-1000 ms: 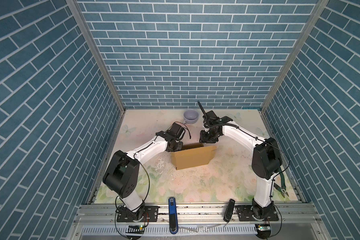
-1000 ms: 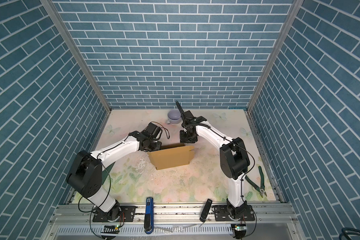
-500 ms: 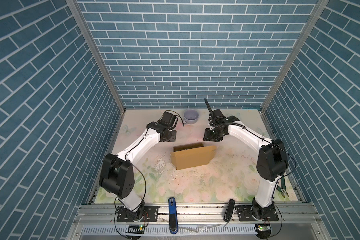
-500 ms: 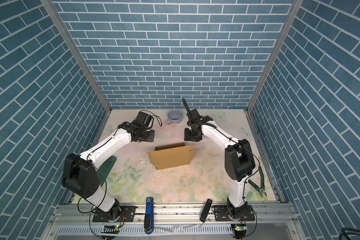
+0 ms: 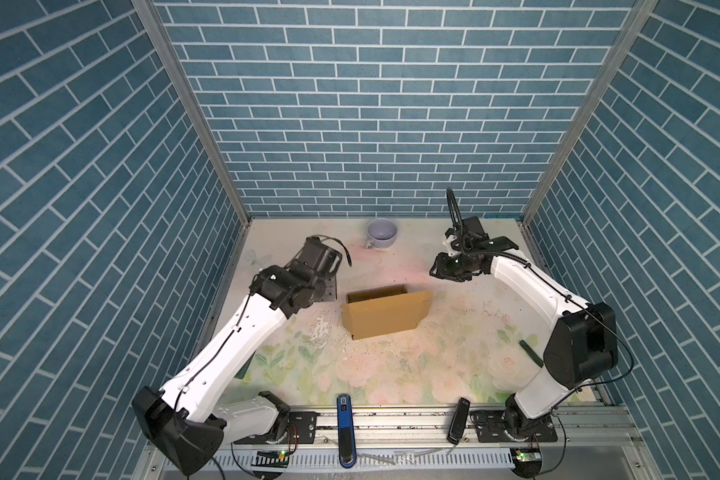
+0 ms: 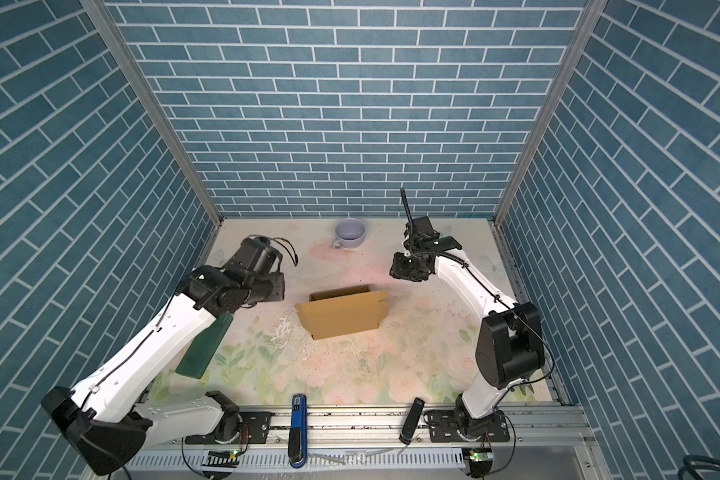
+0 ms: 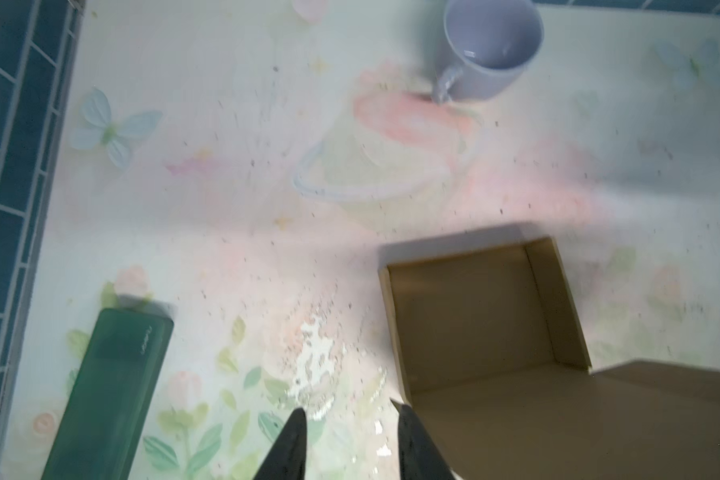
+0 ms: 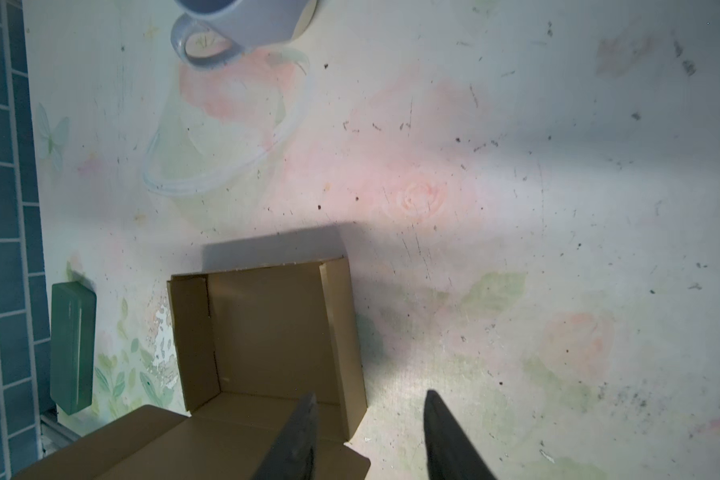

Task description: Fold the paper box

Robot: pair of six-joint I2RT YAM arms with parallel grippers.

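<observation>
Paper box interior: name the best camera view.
Right wrist view: the paper box shows its floor and both side walls sharply. Left wrist view blurs it; in both top views the raised lid hides most of it.

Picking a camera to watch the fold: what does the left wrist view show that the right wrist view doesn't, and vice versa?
Only the left wrist view: the left gripper, open and empty, and the inside floor of the mug. Only the right wrist view: the right gripper, open and empty. Both: the paper box with its tray open upward, the mug's handle, and the dark green board.
</observation>
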